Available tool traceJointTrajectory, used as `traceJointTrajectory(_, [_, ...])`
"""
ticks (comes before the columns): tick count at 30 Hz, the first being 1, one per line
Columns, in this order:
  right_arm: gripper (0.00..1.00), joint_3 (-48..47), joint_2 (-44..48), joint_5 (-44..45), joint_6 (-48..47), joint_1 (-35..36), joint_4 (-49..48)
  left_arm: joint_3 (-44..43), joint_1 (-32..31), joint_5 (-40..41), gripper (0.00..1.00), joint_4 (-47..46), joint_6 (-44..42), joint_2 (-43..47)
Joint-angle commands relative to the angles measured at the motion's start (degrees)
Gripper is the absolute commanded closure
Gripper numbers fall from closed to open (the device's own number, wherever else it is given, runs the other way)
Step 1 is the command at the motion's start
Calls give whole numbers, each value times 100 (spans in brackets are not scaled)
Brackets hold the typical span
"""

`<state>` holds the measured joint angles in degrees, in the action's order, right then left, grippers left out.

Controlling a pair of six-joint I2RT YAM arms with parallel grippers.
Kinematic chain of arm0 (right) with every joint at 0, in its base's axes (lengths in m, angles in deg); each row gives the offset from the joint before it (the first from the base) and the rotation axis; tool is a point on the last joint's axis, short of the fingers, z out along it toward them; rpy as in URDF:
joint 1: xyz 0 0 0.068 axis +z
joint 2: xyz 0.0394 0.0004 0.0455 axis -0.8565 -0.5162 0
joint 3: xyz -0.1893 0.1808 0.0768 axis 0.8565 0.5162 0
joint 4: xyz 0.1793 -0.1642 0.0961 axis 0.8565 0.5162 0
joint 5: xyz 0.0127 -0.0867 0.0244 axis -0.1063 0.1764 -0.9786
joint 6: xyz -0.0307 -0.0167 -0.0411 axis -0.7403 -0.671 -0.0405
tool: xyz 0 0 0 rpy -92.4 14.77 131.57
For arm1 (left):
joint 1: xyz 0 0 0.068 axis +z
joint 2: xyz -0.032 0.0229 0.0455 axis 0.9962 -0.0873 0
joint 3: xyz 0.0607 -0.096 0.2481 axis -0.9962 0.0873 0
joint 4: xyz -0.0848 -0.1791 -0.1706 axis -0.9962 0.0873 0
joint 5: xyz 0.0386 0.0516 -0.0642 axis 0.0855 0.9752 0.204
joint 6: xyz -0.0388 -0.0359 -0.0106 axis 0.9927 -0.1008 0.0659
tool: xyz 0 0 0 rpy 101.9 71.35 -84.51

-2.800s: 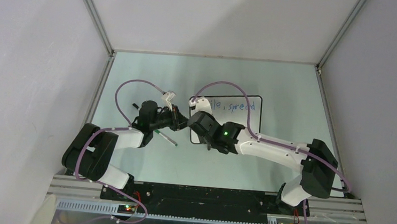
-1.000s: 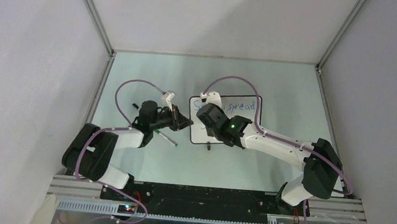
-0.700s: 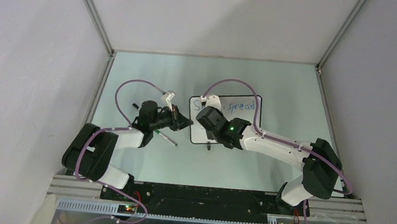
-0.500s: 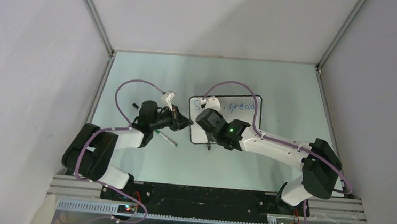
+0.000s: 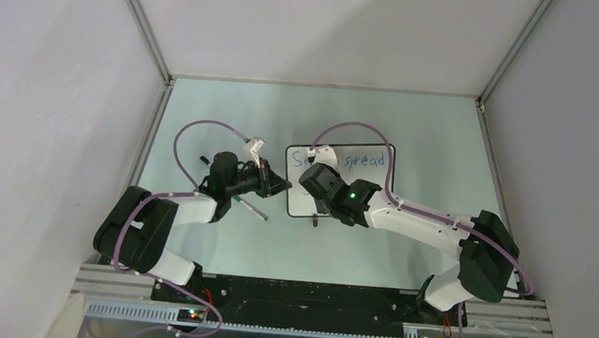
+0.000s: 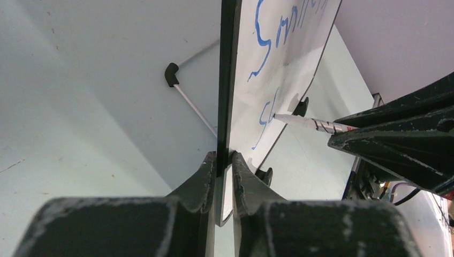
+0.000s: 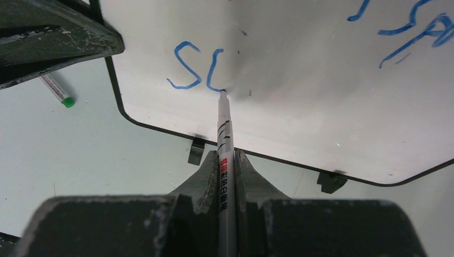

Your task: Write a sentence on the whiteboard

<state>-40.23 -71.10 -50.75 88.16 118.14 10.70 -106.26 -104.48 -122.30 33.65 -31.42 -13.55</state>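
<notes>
Right gripper (image 7: pixel 225 156): fingers clamped on the marker (image 7: pixel 224 126). Its tip touches the whiteboard (image 7: pixel 321 69) at the foot of the second blue letter, left of centre in the wrist frame.

Left gripper (image 6: pixel 222 160): fingers pinched on the board's black edge, bottom centre of its own frame.

Change noted: a few seconds back, in the top view, the right wrist sat further left over the board. It now stands a little to the right, and the left arm has not shifted.

The sentence (image 7: pixel 188 67): the first line ends in "spread" near the board's top edge, centre of the top frame. The second line shows an "s" and one partial stroke.

We judge the second line barely begun, with most of its word outstanding.

A green-tipped pen (image 7: pixel 56 90) lies on the table (image 5: pixel 412 129), left of the board.
</notes>
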Motion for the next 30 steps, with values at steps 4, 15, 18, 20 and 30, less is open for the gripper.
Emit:
traceJointTrajectory(4, [100, 30, 266, 209, -98, -262, -54, 58, -5, 114, 94, 29, -74, 133])
traceJointTrajectory(15, [100, -147, 300, -133, -270, -555, -264, 45, -22, 126, 94, 51, -86, 127])
traceJointTrajectory(18, [100, -216, 262, -165, -291, -579, -269, 45, -25, 127, 94, 55, -98, 128])
traceJointTrajectory(20, [100, -247, 241, -172, -304, -590, -281, 45, -28, 137, 94, 63, -103, 124])
traceJointTrajectory(30, [100, -436, 227, -196, -373, -631, -243, 19, -59, 159, 94, 115, -137, 128])
